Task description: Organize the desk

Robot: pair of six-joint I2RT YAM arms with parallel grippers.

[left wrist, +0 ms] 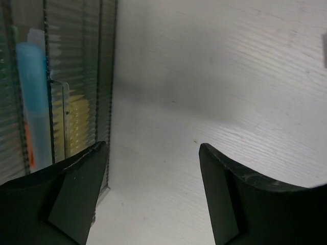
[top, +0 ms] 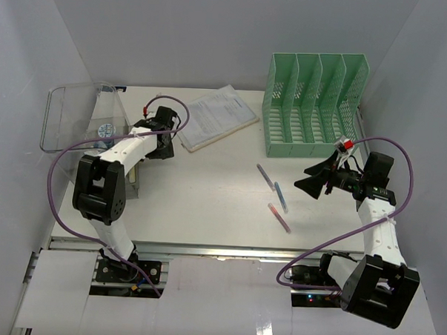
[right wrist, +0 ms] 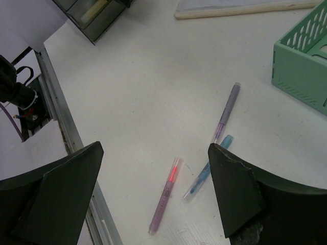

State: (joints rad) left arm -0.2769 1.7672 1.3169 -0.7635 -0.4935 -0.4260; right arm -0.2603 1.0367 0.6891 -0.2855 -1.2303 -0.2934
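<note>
The white desk (top: pixel 208 189) carries three pens right of centre: a purple one (top: pixel 265 175), a blue one (top: pixel 281 197) and a pink-tipped one (top: pixel 279 217). My right gripper (top: pixel 310 179) is open and empty, hovering just right of the pens; the right wrist view shows the purple (right wrist: pixel 226 113), blue (right wrist: pixel 208 167) and pink-tipped (right wrist: pixel 166 195) pens below its jaws (right wrist: pixel 154 148). My left gripper (top: pixel 157 147) is open and empty over bare desk (left wrist: pixel 204 76). It hangs beside a clear ribbed organizer (left wrist: pixel 51 102) holding a blue marker (left wrist: pixel 33 102).
A mint-green file rack (top: pixel 311 104) stands at the back right. A paper stack (top: pixel 214 117) lies at the back centre. A clear plastic bin (top: pixel 81 117) sits at the back left, with the organizer (top: pixel 136 177) in front of it. A metal rail (top: pixel 227 251) runs along the front edge.
</note>
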